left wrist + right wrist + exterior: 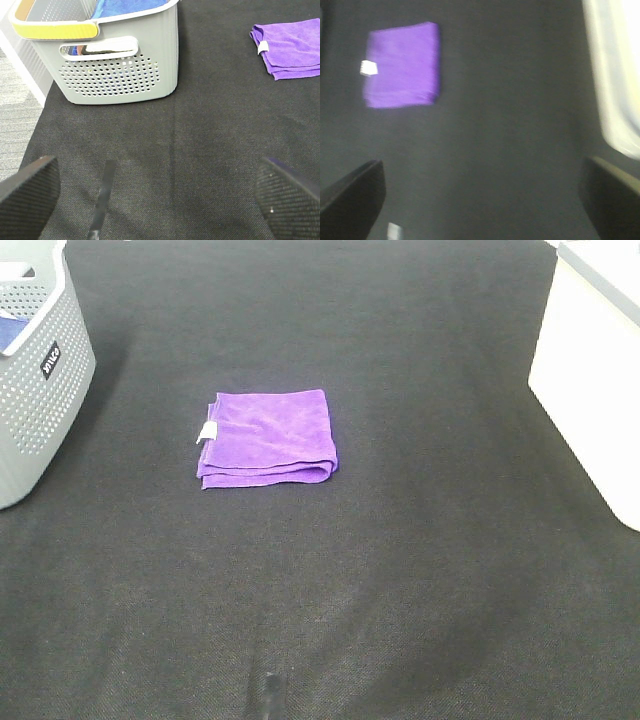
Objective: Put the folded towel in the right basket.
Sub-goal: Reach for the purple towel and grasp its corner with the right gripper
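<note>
A folded purple towel (268, 437) with a small white tag lies flat on the black table, left of centre. It also shows in the left wrist view (290, 47) and, blurred, in the right wrist view (402, 64). The right basket (592, 370) is white and stands at the right edge; its wall shows in the right wrist view (612, 75). My left gripper (160, 192) is open and empty, well above the table near the grey basket. My right gripper (480, 197) is open and empty, some way from the towel. Neither gripper shows in the high view.
A grey perforated basket (35, 370) stands at the left edge, with a yellow handle and blue cloth inside in the left wrist view (107, 55). The black table surface (400, 570) stretches between the two baskets. The table's left edge shows in the left wrist view (35, 125).
</note>
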{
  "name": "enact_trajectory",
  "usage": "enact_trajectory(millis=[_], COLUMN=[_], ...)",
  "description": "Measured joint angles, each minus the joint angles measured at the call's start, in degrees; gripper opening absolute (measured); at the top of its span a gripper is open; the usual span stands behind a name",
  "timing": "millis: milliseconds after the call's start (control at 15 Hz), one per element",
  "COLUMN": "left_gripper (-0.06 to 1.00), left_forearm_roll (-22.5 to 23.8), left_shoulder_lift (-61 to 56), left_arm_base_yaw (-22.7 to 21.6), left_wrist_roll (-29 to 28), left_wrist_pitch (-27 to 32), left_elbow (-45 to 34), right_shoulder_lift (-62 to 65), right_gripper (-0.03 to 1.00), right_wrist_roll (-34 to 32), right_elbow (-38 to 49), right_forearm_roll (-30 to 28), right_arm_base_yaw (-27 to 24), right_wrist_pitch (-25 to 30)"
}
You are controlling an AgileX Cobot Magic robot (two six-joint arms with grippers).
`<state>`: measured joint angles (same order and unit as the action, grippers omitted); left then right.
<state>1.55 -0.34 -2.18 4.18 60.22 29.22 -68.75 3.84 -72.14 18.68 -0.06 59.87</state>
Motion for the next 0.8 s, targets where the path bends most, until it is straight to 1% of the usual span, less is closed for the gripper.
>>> enact_trajectory(millis=[67,133,200,333,467,667,800], left_gripper=[0.99,0.99,0.99,0.99,0.99,0.99,0.99], left_forearm_roll=[0.1,0.1,0.1,0.1,0.1,0.1,0.1], left_shoulder_lift=[0.0,0.0,0.0,0.0,0.0,0.0,0.0], left_arm_base_yaw=[0.0,0.0,0.0,0.0,0.0,0.0,0.0], left_wrist_roll=[0.0,0.0,0.0,0.0,0.0,0.0,0.0], left_wrist_pitch=[0.0,0.0,0.0,0.0,0.0,0.0,0.0], left_elbow=[0.0,0.0,0.0,0.0,0.0,0.0,0.0], right_shoulder_lift=[-5.2,-10.7,-16.3,-29.6,-42.5,-58.3,-67.4], right_gripper=[0.96,0.96,0.96,0.96,0.96,0.96,0.96], right_wrist_roll=[2.1,3.4,4.0,4.3,4.3,4.1,4.0], right_elbow=[-2.2,-5.2,-8.5,-17.2,-25.8,-39.8,-47.7], right_forearm_roll=[4.5,7.7,8.9,10.6,13.9,14.9,16.2], right_arm_base_yaw=[0.7,3.0,6.2,11.3,12.5,12.5,12.5], right_wrist_pitch=[-2.2,-4.6,-5.9,-6.4,-5.0,-1.4,0.7])
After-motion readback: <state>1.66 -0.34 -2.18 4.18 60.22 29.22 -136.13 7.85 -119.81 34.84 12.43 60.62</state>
